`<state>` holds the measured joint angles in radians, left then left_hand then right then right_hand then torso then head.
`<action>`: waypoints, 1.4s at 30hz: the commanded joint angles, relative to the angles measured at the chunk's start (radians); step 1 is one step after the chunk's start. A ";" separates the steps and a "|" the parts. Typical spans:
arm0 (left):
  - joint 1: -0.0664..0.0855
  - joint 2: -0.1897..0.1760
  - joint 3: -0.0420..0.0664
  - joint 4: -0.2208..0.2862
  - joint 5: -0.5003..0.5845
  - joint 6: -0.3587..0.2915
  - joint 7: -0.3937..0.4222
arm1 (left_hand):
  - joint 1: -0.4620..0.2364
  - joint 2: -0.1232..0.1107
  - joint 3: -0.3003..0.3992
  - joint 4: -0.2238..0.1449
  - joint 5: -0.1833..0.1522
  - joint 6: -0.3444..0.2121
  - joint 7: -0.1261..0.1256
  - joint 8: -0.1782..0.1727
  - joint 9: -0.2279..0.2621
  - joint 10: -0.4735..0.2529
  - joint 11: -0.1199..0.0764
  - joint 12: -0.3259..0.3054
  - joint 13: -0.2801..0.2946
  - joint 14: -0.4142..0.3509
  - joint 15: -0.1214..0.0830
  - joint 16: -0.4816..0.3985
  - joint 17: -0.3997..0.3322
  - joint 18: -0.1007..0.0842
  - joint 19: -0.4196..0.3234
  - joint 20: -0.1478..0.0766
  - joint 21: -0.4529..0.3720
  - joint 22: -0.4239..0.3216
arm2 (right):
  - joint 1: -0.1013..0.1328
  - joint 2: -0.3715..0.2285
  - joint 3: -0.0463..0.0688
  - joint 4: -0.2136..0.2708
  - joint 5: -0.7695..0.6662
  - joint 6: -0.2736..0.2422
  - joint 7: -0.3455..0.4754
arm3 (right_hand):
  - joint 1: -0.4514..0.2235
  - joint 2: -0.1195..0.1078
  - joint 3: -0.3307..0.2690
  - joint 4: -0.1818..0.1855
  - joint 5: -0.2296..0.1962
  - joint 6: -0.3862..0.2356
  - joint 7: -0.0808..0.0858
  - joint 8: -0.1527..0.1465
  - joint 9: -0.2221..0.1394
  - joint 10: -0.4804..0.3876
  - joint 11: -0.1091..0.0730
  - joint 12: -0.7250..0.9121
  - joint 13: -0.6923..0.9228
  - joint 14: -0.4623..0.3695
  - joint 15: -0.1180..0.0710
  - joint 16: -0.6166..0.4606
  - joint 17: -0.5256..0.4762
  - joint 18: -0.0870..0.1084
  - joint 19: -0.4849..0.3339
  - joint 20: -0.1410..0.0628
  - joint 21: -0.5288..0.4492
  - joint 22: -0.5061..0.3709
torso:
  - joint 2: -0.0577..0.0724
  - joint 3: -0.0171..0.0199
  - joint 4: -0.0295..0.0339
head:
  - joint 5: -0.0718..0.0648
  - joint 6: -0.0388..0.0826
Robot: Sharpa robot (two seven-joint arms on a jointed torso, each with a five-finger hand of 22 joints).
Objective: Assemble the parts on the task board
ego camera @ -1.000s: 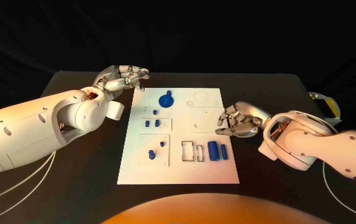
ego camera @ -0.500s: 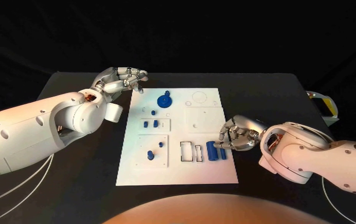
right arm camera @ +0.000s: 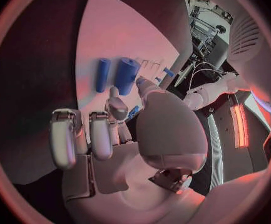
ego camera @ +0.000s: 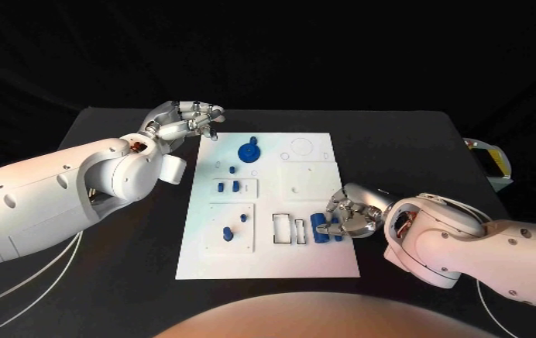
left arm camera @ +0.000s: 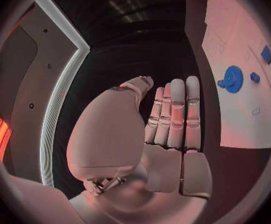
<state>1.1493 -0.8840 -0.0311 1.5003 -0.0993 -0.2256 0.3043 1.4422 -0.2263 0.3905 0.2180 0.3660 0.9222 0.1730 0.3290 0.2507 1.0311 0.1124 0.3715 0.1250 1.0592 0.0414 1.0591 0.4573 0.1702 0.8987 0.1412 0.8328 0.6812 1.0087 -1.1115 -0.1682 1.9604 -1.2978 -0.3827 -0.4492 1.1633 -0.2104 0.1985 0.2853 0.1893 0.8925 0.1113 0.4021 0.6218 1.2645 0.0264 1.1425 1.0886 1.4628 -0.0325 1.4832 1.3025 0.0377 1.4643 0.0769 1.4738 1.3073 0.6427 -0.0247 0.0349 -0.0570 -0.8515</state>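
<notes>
**What the views hide or leave unclear**

In the head view the right hand lies over the right edge of the task board, hiding part of the two blue cylinders beneath its fingers; whether the fingers touch them cannot be told. In the right wrist view the palm covers the board below the cylinders, and a small blue part peeps out between fingers, its shape unclear. The left wrist view cuts the board off at the circle's rim. The small blue pieces in the board's left recesses are too small to identify.
</notes>
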 commanded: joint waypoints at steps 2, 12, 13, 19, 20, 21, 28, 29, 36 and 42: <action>0.000 0.002 0.001 0.001 -0.003 0.016 0.006 | -0.009 -0.001 -0.005 0.002 -0.004 -0.005 -0.002 -0.004 0.000 -0.008 -0.001 0.006 0.001 -0.007 0.003 -0.002 -0.001 0.012 -0.002 0.006 -0.003 -0.001 | -0.007 0.009 0.000 -0.003 -0.031 0.013 -0.014 | 0.016 0.003 -0.007 0.000 -0.005 0.002 -0.006 0.008 0.003 0.009 0.002 0.005 0.005 0.061 -0.008 0.006 0.002 -0.016 0.064 -0.008 0.008 0.230 | -0.001 0.0005 -0.0011 | 0.001 0.004; 0.000 0.003 0.001 0.002 -0.003 0.018 0.005 | -0.009 -0.002 -0.006 0.003 -0.004 -0.006 -0.001 -0.005 -0.001 -0.010 0.000 0.005 0.001 -0.007 0.003 -0.002 -0.001 0.012 -0.002 0.006 -0.005 -0.002 | -0.030 0.048 0.000 -0.024 -0.057 0.008 -0.050 | 0.017 0.010 -0.024 0.004 -0.020 0.005 -0.008 0.013 0.008 0.009 0.000 0.001 0.005 0.060 -0.009 0.004 -0.003 -0.016 0.063 -0.010 0.005 0.230 | 0.001 0.0001 -0.0001 | 0.002 0.007; 0.000 0.003 0.001 0.002 -0.003 0.018 0.004 | -0.009 -0.002 -0.006 0.003 -0.004 -0.006 -0.001 -0.005 -0.001 -0.010 0.000 0.005 0.001 -0.007 0.003 -0.002 -0.001 0.012 -0.002 0.006 -0.005 -0.002 | -0.033 0.053 0.000 -0.028 -0.061 0.008 -0.054 | 0.017 0.010 -0.024 0.004 -0.020 0.005 -0.008 0.013 0.008 0.009 0.000 0.001 0.005 0.060 -0.009 0.004 -0.003 -0.016 0.063 -0.010 0.005 0.230 | 0.001 -0.0001 0.0003 | 0.002 0.007; 0.000 0.001 0.001 0.003 -0.003 0.019 0.003 | -0.009 -0.002 -0.006 0.003 -0.004 -0.007 0.000 -0.006 -0.001 -0.011 0.000 0.005 0.001 -0.008 0.003 -0.002 -0.001 0.012 -0.002 0.006 -0.005 -0.002 | -0.046 0.074 0.000 -0.039 -0.071 0.010 -0.066 | 0.059 0.015 -0.043 -0.004 -0.026 0.009 -0.012 0.020 0.016 0.014 -0.003 0.003 0.014 0.060 -0.012 0.004 0.000 -0.016 0.063 -0.012 0.005 0.230 | 0.000 -0.0006 0.0005 | 0.001 0.006; 0.000 0.001 0.001 0.003 -0.003 0.019 0.003 | -0.009 -0.002 -0.006 0.003 -0.004 -0.007 0.000 -0.006 -0.001 -0.011 0.000 0.005 0.001 -0.008 0.003 -0.002 -0.001 0.012 -0.002 0.006 -0.005 -0.002 | -0.048 0.076 0.000 -0.040 -0.071 0.009 -0.066 | 0.068 0.018 -0.044 -0.005 -0.023 0.010 -0.012 0.020 0.017 0.016 -0.004 0.005 0.018 0.060 -0.013 0.005 0.002 -0.016 0.063 -0.013 0.005 0.230 | 0.000 -0.0007 0.0005 | 0.001 0.006; 0.000 0.001 0.001 0.003 -0.003 0.019 0.003 | -0.009 -0.002 -0.006 0.003 -0.004 -0.007 0.000 -0.006 -0.001 -0.011 0.000 0.005 0.001 -0.008 0.003 -0.002 -0.001 0.012 -0.002 0.006 -0.005 -0.002 | -0.049 0.078 0.000 -0.041 -0.072 0.009 -0.067 | 0.080 0.022 -0.045 -0.006 -0.016 0.010 -0.012 0.021 0.018 0.018 -0.004 0.006 0.021 0.060 -0.013 0.005 0.003 -0.016 0.063 -0.013 0.005 0.231 | 0.000 -0.0007 0.0004 | 0.002 0.006; 0.000 0.000 0.001 0.004 -0.003 0.019 0.002 | -0.009 -0.002 -0.007 0.004 -0.003 -0.008 0.001 -0.006 -0.001 -0.011 0.001 0.005 0.001 -0.008 0.004 -0.001 -0.001 0.012 -0.001 0.006 -0.006 -0.002 | -0.052 0.083 0.000 -0.042 -0.072 -0.014 -0.067 | 0.131 0.048 -0.032 -0.009 0.022 0.017 -0.015 0.021 0.019 0.029 -0.007 0.016 0.040 0.062 -0.015 0.008 0.010 -0.017 0.066 -0.015 0.011 0.234 | -0.001 -0.0010 0.0002 | 0.005 0.006; 0.000 0.000 0.001 0.004 -0.003 0.019 0.002 | -0.009 -0.002 -0.007 0.004 -0.003 -0.008 0.001 -0.006 -0.001 -0.011 0.001 0.005 0.001 -0.008 0.004 -0.001 -0.001 0.012 -0.001 0.006 -0.006 -0.002 | -0.053 0.082 0.000 -0.041 -0.070 -0.025 -0.066 | 0.138 0.055 -0.027 -0.008 0.025 0.021 -0.016 0.022 0.019 0.036 -0.008 0.025 0.050 0.062 -0.016 0.009 0.013 -0.018 0.067 -0.016 0.012 0.234 | -0.001 -0.0007 -0.0002 | 0.006 0.005; 0.000 -0.001 0.001 0.004 -0.003 0.018 0.002 | -0.009 -0.002 -0.007 0.004 -0.003 -0.008 0.001 -0.006 -0.001 -0.011 0.001 0.005 0.001 -0.008 0.004 -0.001 -0.001 0.012 -0.001 0.006 -0.006 -0.002 | -0.049 0.068 0.001 -0.018 -0.026 -0.103 -0.037 | 0.162 0.067 0.005 -0.003 0.089 0.047 -0.028 0.022 0.016 0.066 -0.019 0.059 0.092 0.065 -0.025 0.014 0.028 -0.020 0.072 -0.023 0.021 0.238 | -0.001 -0.0013 -0.0001 | 0.007 0.006; 0.000 -0.001 0.001 0.004 -0.003 0.020 0.003 | -0.009 -0.002 -0.007 0.004 -0.003 -0.008 0.001 -0.006 -0.001 -0.011 0.001 0.005 0.001 -0.008 0.004 -0.001 -0.001 0.012 -0.001 0.006 -0.006 -0.002 | -0.033 0.064 0.003 0.002 0.013 -0.137 -0.014 | 0.172 0.056 0.014 -0.006 0.092 0.046 -0.027 0.014 0.010 0.065 -0.019 0.055 0.091 0.067 -0.026 0.016 0.035 -0.020 0.073 -0.025 0.023 0.239 | -0.002 -0.0016 -0.0004 | 0.005 0.005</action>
<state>1.1490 -0.8862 -0.0311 1.5016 -0.1004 -0.2224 0.3014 1.4422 -0.2264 0.3878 0.2207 0.3660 0.9222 0.1730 0.3290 0.2506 1.0239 0.1126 0.3715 0.1250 1.0557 0.0450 1.0590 0.4575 0.1702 0.8988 0.1412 0.8328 0.6803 0.9734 -1.0478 -0.1655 1.9569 -1.3214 -0.4854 -0.4860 1.3235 -0.1756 0.2061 0.2768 0.2787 0.9231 0.0912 0.4097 0.6289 1.3288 0.0011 1.1980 1.1806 1.4665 -0.0504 1.4930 1.3085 0.0377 1.4678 0.0590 1.4925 1.3077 0.6412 -0.0258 0.0342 -0.0501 -0.8459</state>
